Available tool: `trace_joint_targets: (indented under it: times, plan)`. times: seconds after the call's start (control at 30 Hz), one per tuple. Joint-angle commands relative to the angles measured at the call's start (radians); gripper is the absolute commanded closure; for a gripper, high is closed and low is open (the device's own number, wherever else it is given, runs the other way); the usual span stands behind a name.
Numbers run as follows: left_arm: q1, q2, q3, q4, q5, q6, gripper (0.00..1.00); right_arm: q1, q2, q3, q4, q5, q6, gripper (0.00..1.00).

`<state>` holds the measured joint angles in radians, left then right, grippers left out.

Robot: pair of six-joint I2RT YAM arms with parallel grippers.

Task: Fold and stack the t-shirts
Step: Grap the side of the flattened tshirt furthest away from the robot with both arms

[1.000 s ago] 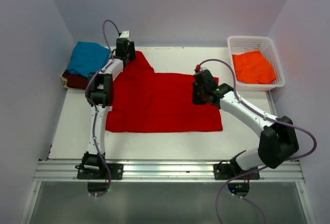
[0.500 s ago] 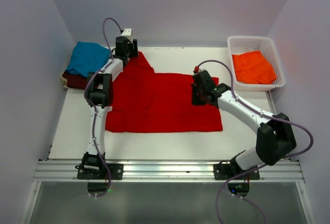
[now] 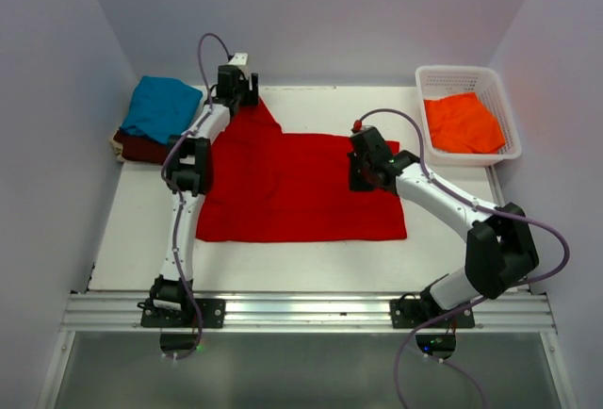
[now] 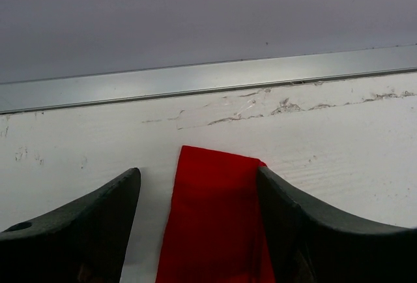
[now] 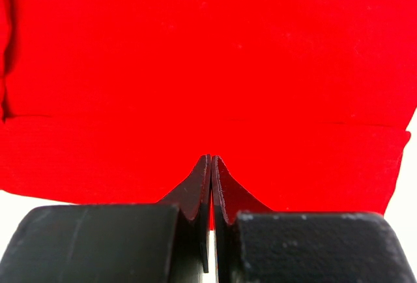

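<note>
A bright red t-shirt lies spread flat in the middle of the table. Its far-left sleeve points at the back edge. My left gripper hangs over that sleeve tip, open, one finger on each side of the cloth and not pinching it. My right gripper is shut, low over the shirt's right part, its tips pressed together with no cloth visibly between them. A teal blue t-shirt lies folded on a dark maroon one at the far left. An orange t-shirt lies in the basket.
The white lattice basket stands at the far right corner. A metal rail runs along the table's back edge, just past the sleeve tip. White walls close in the left, back and right sides.
The left gripper's jaws have opened off the sleeve, and it has shifted slightly right along the back edge. The right gripper has stayed in place, still shut.
</note>
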<state>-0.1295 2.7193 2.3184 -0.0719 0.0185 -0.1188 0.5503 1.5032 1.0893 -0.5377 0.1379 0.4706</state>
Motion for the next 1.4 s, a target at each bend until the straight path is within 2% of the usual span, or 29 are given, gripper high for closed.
trace_joint_targets:
  times: [0.0,0.1,0.17,0.2,0.23,0.33,0.4,0.43,0.7,0.87,0.9,1.0,1.07,1.13,1.27,1.37]
  plan:
    - [0.002,0.016,0.068,-0.081,-0.014,0.013,0.24,-0.001,0.002,0.044,0.008,-0.011,-0.009,1.0]
    - [0.002,0.028,0.088,-0.123,-0.014,0.008,0.25,-0.003,-0.008,0.044,0.005,-0.015,-0.01,1.0]
    - [0.004,0.025,0.084,-0.138,-0.011,0.005,0.34,-0.001,-0.014,0.041,0.007,-0.014,-0.009,1.0]
    - [0.004,0.023,0.078,-0.143,0.0,0.001,0.41,-0.003,-0.021,0.041,0.01,-0.015,-0.007,1.0]
    - [0.005,0.022,0.075,-0.147,0.004,-0.001,0.6,-0.001,-0.021,0.041,0.013,-0.015,-0.007,1.0]
    - [0.014,0.011,0.047,-0.146,0.014,-0.019,0.86,-0.003,-0.014,0.063,-0.001,-0.021,-0.012,1.0]
    - [0.021,-0.003,0.018,-0.138,0.015,-0.028,0.92,-0.003,-0.018,0.054,0.002,-0.029,-0.004,1.0]
    - [0.024,-0.012,-0.003,-0.126,0.011,-0.031,1.0,-0.001,-0.026,0.04,0.011,-0.029,-0.001,1.0]
    - [0.024,-0.177,-0.246,0.029,-0.046,-0.048,1.0,-0.003,-0.034,0.027,0.013,0.031,-0.01,1.0]
    - [0.024,-0.309,-0.278,0.023,-0.069,-0.033,1.0,-0.004,-0.012,0.02,0.036,0.101,-0.007,1.0]
    - [0.022,-0.328,-0.289,0.02,-0.068,-0.027,1.0,-0.003,-0.002,0.02,0.039,0.112,-0.006,0.93]
    - [0.022,-0.406,-0.339,0.015,-0.063,-0.027,1.0,-0.006,0.017,0.029,0.047,0.152,-0.003,0.86]
    - [0.021,-0.461,-0.385,0.018,-0.068,-0.025,1.0,-0.015,0.022,0.04,0.053,0.198,-0.001,0.67]
    - [0.021,-0.489,-0.396,0.015,-0.077,-0.035,1.0,-0.029,0.038,0.059,0.054,0.23,0.013,0.55]
    - [0.019,-0.53,-0.385,-0.104,-0.075,-0.036,1.0,-0.116,0.087,0.116,0.054,0.244,0.023,0.46]
    - [0.018,-0.611,-0.498,-0.111,-0.086,-0.038,1.0,-0.199,0.147,0.164,0.058,0.216,0.037,0.45]
